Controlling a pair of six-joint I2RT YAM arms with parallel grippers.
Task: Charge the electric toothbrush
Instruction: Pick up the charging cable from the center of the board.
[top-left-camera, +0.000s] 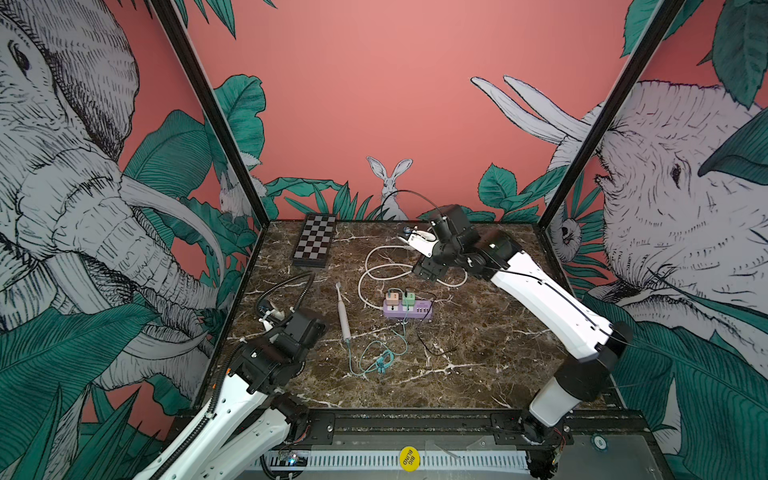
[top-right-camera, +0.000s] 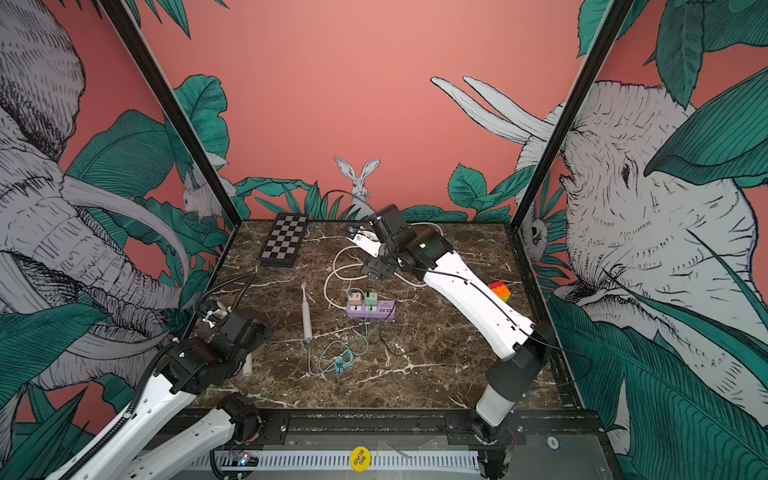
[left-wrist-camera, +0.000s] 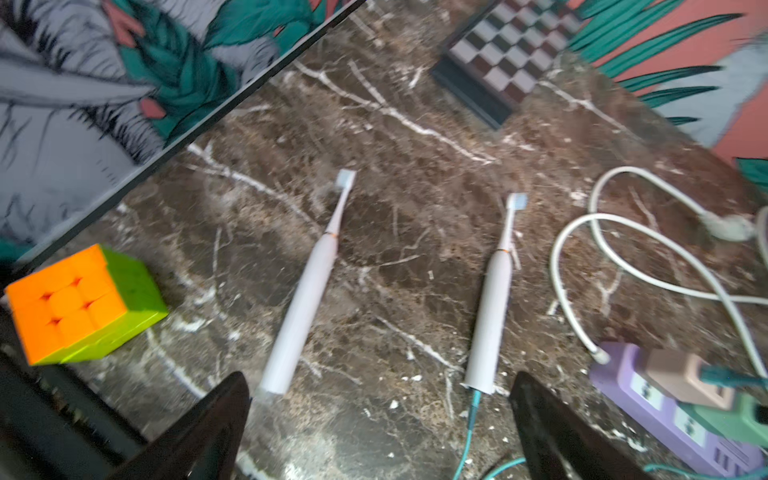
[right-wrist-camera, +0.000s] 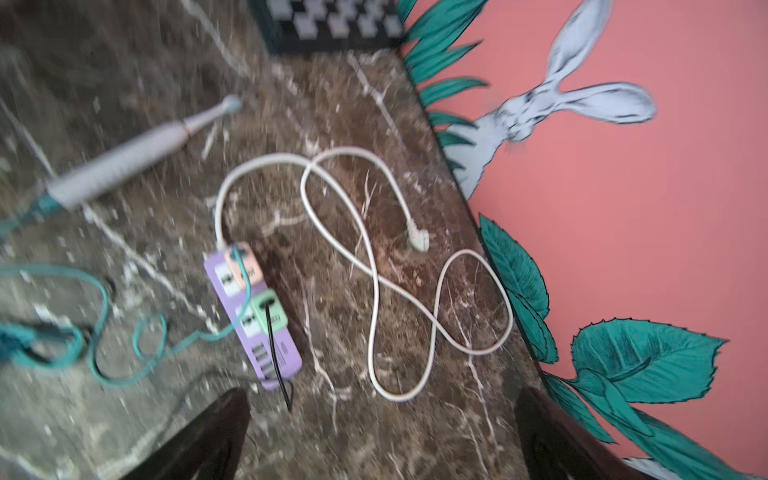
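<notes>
A white electric toothbrush (top-left-camera: 343, 311) (left-wrist-camera: 490, 316) lies flat on the marble table (top-left-camera: 478, 345), left of centre. A teal cable (top-left-camera: 376, 357) is plugged into its base and runs to the pink adapter on a purple power strip (top-left-camera: 407, 309) (right-wrist-camera: 253, 316). A second white toothbrush (left-wrist-camera: 303, 307) lies beside it with no cable, mostly hidden under my left arm in both top views. My left gripper (left-wrist-camera: 380, 382) (top-left-camera: 309, 328) hovers open just short of the two toothbrush bases, holding nothing. My right gripper (right-wrist-camera: 382, 395) (top-left-camera: 430, 270) hangs open and empty above the white cord behind the strip.
The strip's white cord (top-left-camera: 376, 274) loops loose over the table's back, its plug lying free. A black cable (top-left-camera: 428, 345) leaves the green adapter. A chessboard (top-left-camera: 314, 241) sits at the back left. One colour cube (left-wrist-camera: 83, 303) rests by the left wall, another (top-right-camera: 500, 291) behind my right arm.
</notes>
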